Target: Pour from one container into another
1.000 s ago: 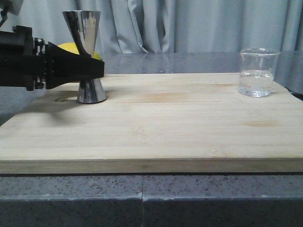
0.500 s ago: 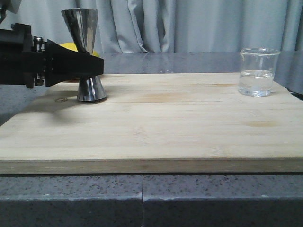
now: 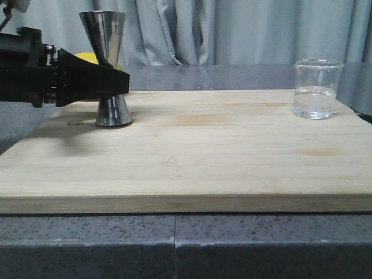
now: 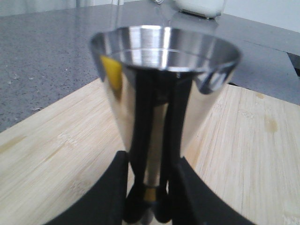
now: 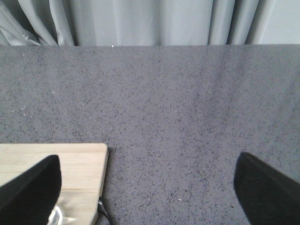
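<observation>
In the front view we see a grey speckled counter edge (image 3: 174, 244) across the bottom of the frame, and on it a pale wooden board (image 3: 192, 157) filling the middle. At the left of the frame, on the board's far left part, the steel jigger (image 3: 108, 70) stands upright, its base on the wood. Our left gripper (image 3: 116, 83) reaches in from the left edge, and its black fingers (image 3: 87, 81) cross the jigger at its narrow waist. In the left wrist view the two fingers sit close on either side of that waist, appearing to clasp it, with the jigger's wide cup blurred above them. At the right of the front view, well apart from the jigger, the glass beaker (image 3: 317, 88) stands on the board's far right corner, partly filled with clear liquid. A yellow object (image 3: 87, 57) peeks out behind the left gripper. Grey curtains (image 3: 232, 29) hang at the back. In the right wrist view our right gripper (image 5: 150, 187) hangs with fingers spread wide and nothing between them, over grey counter beside a board corner.
</observation>
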Tool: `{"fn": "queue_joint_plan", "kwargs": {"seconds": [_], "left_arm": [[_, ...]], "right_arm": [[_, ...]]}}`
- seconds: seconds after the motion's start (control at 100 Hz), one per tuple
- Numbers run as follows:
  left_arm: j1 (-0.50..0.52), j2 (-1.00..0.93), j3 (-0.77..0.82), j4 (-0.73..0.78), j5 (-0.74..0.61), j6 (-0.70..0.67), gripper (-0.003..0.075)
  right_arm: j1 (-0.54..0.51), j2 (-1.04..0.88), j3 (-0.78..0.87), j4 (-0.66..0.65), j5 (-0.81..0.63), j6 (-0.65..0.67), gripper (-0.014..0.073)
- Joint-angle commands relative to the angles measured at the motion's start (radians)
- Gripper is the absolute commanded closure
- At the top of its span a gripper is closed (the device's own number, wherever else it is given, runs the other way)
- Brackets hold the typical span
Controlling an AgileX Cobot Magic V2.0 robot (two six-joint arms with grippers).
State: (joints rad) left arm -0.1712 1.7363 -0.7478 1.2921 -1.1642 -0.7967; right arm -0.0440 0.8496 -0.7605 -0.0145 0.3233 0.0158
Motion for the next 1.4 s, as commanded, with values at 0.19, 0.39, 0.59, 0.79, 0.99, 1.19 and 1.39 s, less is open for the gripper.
{"fn": "queue_joint_plan", "kwargs": {"seconds": [0.19, 0.39, 0.59, 0.79, 0.99, 1.19, 1.39], "left_arm": [[-0.063, -0.038, -0.074, -0.010, -0.199, -0.003, 0.0722], [-0.099, -0.040, -0.108, -0.007, -0.199, -0.005, 0.0722], [-0.101, -0.048, -0.110, -0.011, -0.199, -0.031, 0.0722], [-0.101, -0.074, -0.110, -0.011, -0.199, -0.039, 0.0722], [-0.101, -0.085, -0.110, -0.011, -0.199, -0.063, 0.0722], [-0.112, -0.085, -0.122, -0.013, -0.199, -0.065, 0.0722], [-0.157, -0.085, -0.158, -0.015, -0.192, -0.065, 0.0722]], "right_arm": [[0.051, 0.035, 0.004, -0.011, -0.115, -0.009, -0.0062], [0.083, 0.053, 0.009, -0.012, -0.120, -0.009, -0.0062], [0.113, 0.053, 0.078, -0.015, -0.214, -0.049, -0.0062], [0.164, 0.053, 0.219, -0.015, -0.407, -0.049, -0.0062], [0.215, 0.053, 0.348, -0.015, -0.592, -0.049, -0.0062], [0.249, 0.057, 0.417, -0.015, -0.695, -0.042, -0.0062], [0.272, 0.073, 0.425, -0.015, -0.727, -0.031, -0.0062]]}}
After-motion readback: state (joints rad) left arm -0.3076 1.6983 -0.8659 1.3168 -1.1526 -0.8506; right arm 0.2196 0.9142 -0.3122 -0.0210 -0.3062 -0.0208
